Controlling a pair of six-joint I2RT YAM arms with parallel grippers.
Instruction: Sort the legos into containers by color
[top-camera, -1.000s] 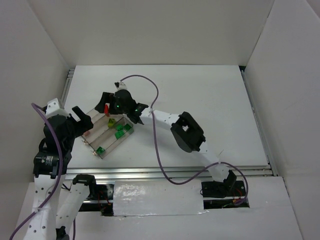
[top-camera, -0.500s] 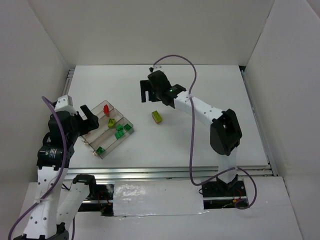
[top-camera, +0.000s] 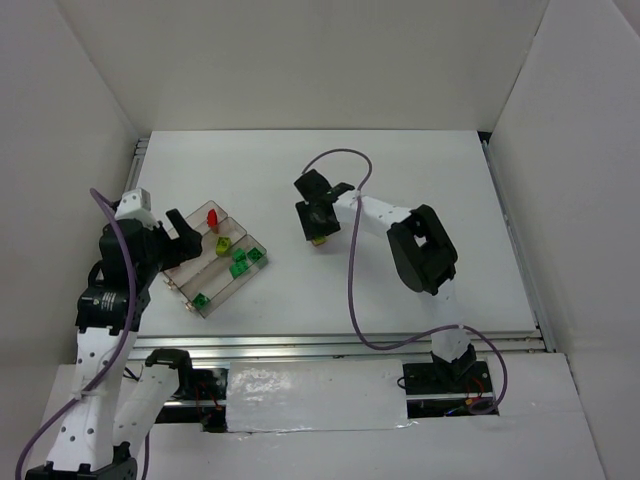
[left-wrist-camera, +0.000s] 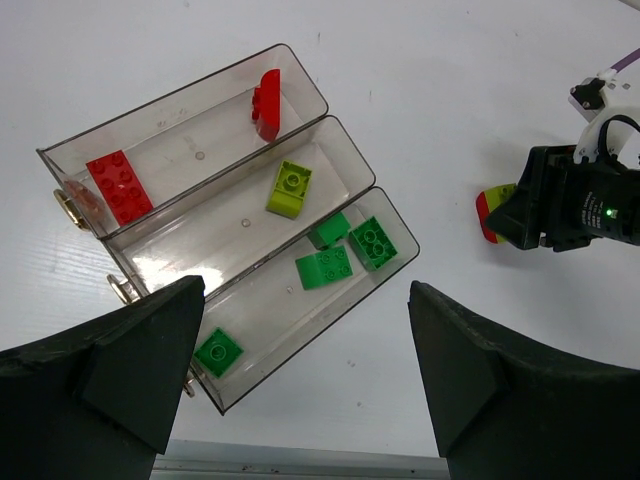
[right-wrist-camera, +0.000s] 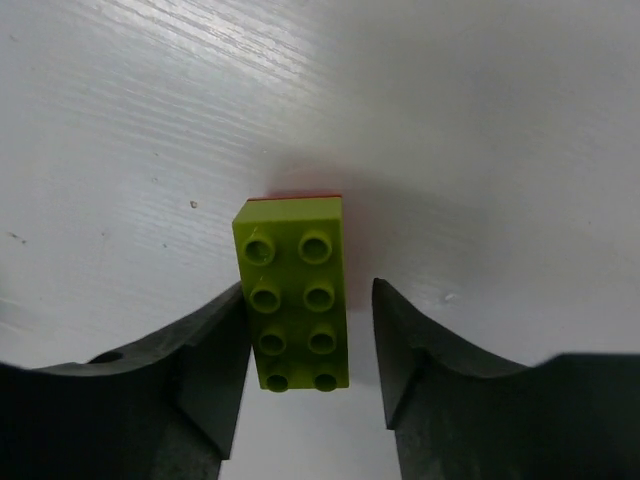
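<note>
A yellow-green lego (right-wrist-camera: 297, 295) lies on the table right of the containers (top-camera: 205, 275), with a red edge showing under it (left-wrist-camera: 484, 218). My right gripper (right-wrist-camera: 308, 305) is low over this lego (top-camera: 318, 239) with a finger on each side. The left finger touches it and a gap remains at the right finger. In the containers (left-wrist-camera: 160, 100), the far trough holds two red legos (left-wrist-camera: 118, 185), the middle one a yellow-green lego (left-wrist-camera: 290, 189), and the near one several green legos (left-wrist-camera: 323, 268). My left gripper (left-wrist-camera: 305, 400) hangs open above the containers' near end.
White walls close in the table on three sides. A purple cable (top-camera: 352, 290) loops from the right arm across the table's near half. A metal rail (top-camera: 340, 345) runs along the front edge.
My right arm left the containers, swung right and came down over the loose yellow-green lego, its jaws narrowing around it. The left arm shifted only slightly.
</note>
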